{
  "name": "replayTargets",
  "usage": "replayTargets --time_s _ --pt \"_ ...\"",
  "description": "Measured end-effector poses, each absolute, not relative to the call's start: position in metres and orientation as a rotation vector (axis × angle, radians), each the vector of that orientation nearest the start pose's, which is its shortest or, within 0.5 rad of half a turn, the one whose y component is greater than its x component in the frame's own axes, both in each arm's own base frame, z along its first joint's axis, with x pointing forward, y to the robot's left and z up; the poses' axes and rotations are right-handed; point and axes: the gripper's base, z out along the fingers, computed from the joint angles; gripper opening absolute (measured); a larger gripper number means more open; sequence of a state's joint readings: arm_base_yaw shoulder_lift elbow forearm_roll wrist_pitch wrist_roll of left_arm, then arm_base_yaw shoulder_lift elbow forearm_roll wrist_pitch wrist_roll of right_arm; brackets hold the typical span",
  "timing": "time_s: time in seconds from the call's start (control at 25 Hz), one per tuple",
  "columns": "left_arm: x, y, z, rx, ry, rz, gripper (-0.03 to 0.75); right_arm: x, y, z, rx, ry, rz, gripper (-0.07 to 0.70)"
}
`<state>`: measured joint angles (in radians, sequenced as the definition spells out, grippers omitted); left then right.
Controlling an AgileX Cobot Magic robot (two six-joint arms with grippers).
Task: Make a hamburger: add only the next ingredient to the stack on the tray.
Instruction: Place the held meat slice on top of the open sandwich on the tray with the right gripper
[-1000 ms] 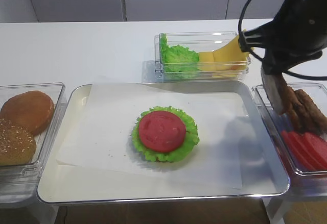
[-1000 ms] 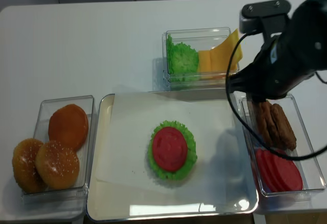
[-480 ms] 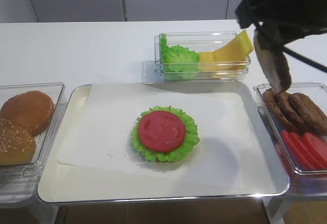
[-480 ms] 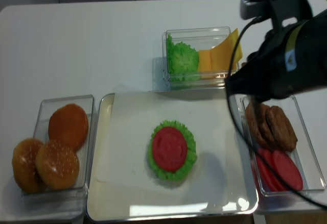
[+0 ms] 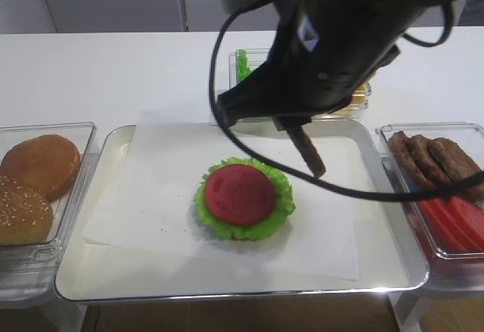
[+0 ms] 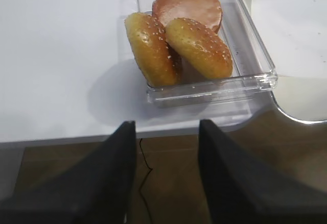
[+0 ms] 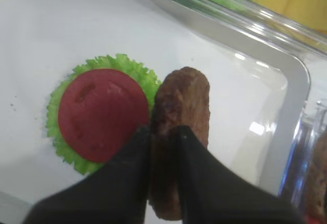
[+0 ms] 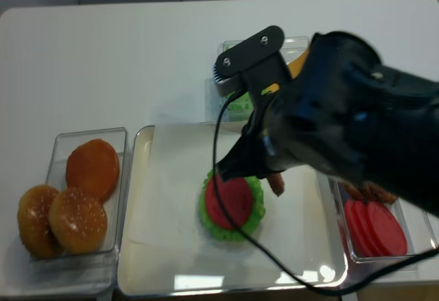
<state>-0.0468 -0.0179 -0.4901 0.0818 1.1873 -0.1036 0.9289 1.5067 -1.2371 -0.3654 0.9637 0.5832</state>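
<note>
right gripper (image 7: 162,132) jaws pinching the meat patty (image 7: 180,127) edge-on, just beside the stack (image 7: 102,113) on the tray (image 7: 294,112)

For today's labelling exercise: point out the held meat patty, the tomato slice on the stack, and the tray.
meat patty (image 7: 184,101), right wrist view, its rough upper face.
tomato slice (image 7: 102,113), right wrist view, its centre.
tray (image 5: 106,290), exterior high view, its bare front rim.

Bulky black right arm (image 5: 333,37) with a thin looping black cable (image 5: 227,67); grey bracket (image 8: 248,53) shows two screws; smooth black tapered gripper fingers (image 7: 133,183)
</note>
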Motion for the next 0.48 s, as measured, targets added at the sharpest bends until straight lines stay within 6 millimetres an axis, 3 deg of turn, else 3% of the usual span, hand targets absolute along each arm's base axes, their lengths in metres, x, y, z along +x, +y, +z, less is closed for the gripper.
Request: replayTargets --time_s 0.2,0.48 --pt "-0.012 0.007 0.265 -0.072 2.159 0.013 0.302 0.218 0.255 0.286 -0.69 2.529 0.01 0.128" --pt "-0.012 0.007 0.265 -0.072 2.159 0.013 0.302 0.223 0.263 0.286 -0.705 2.516 0.035 0.128"
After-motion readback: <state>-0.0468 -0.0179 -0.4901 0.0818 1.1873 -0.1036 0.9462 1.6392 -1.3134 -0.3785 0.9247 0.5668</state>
